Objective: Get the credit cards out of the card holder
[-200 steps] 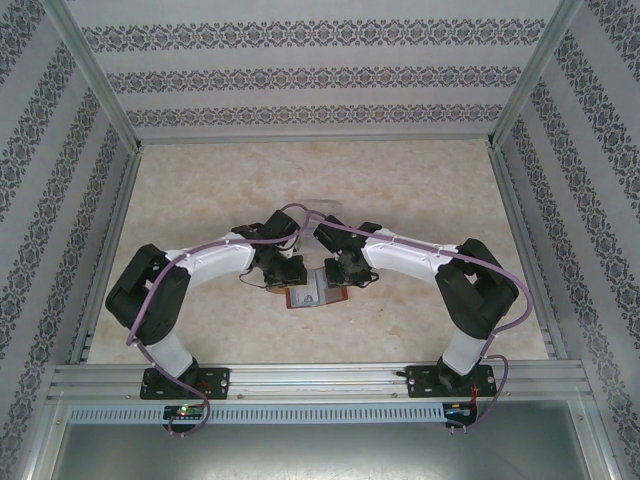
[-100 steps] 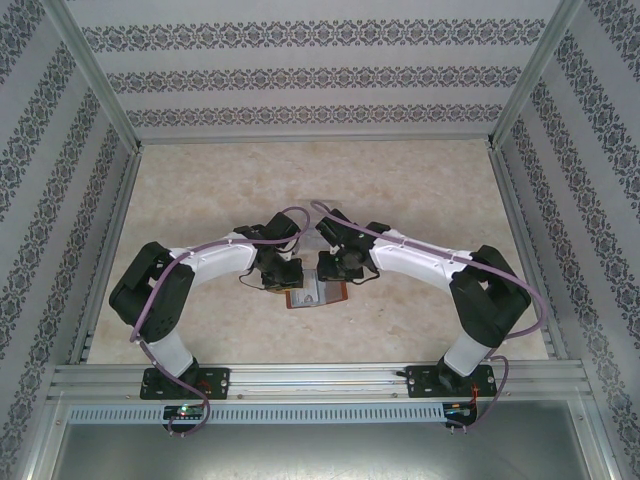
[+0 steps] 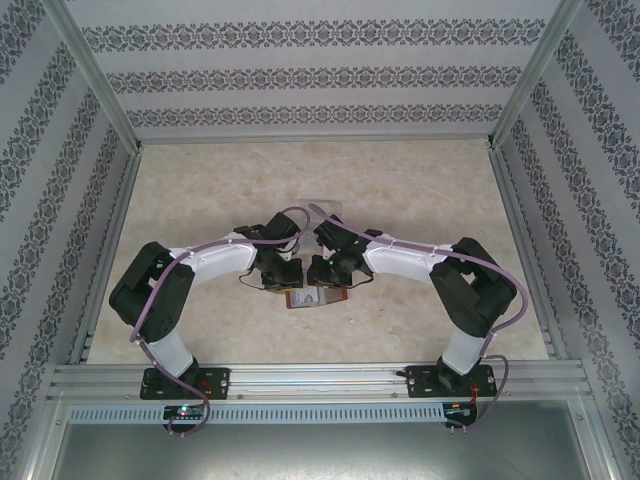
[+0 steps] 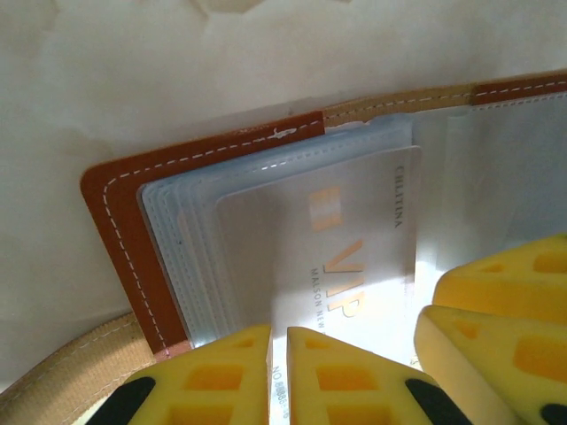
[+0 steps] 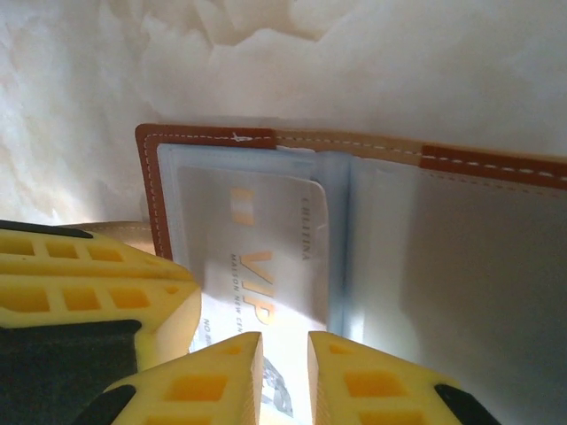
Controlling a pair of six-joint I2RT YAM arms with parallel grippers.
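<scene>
1. I read the layout first. The reddish-brown leather folding card holder (image 3: 315, 297) lies open and flat on the marbled beige counter (image 3: 400, 190), between the two arms. A pale grey plastic card with gold "VIP" lettering (image 4: 337, 248) sits at the top of its stack of clear plastic pockets (image 4: 173, 230) (in or on the top pocket, I cannot tell).
2. The left gripper (image 4: 279, 335) has its yellow jaws drawn together to a slit at the card's near end. I judge its job is to pin the holder, so I press down there and do not pull.
3. The right gripper (image 5: 283, 341) stands just beside it, jaws narrowed over the same printed end. I cannot tell whether they actually clamp the card, so I confirm the pinch before any travel.
4. I draw the card straight along its long side, toward the wrists and low over the counter. A lift or twist would likely drag the leather leaf up with it.
5. I watch the pocket mouths. If a sleeve bulges or the holder slides, I stop and reseat the left hold.
6. Any cards deeper in the pockets are hidden from me.
</scene>
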